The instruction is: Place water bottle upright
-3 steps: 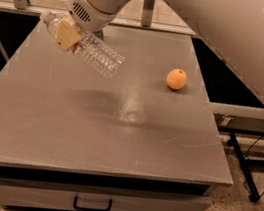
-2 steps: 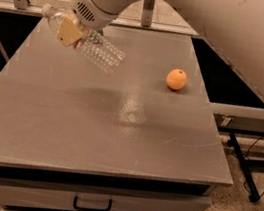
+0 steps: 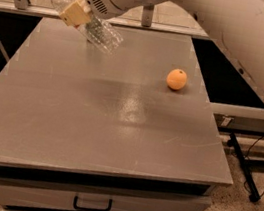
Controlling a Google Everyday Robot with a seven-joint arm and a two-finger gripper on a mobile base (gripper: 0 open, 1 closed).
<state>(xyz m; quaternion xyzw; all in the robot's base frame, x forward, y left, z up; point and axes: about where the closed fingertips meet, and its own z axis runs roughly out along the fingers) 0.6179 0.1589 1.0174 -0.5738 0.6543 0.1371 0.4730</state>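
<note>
Gripper (image 3: 77,12) clamps the water bottle (image 3: 103,34) near its neck and holds it tilted above the table's (image 3: 116,135) far-left area, cap up-left. Risk: released at this tilt, base lands edge-first, so the bottle likely topples and rolls toward the orange (image 3: 177,79) or off the table.

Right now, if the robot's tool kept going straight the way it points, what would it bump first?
Probably the table, near its far left edge. The tool, up at the upper left, grips the tilted bottle and points down-left; depth is unclear.
</note>
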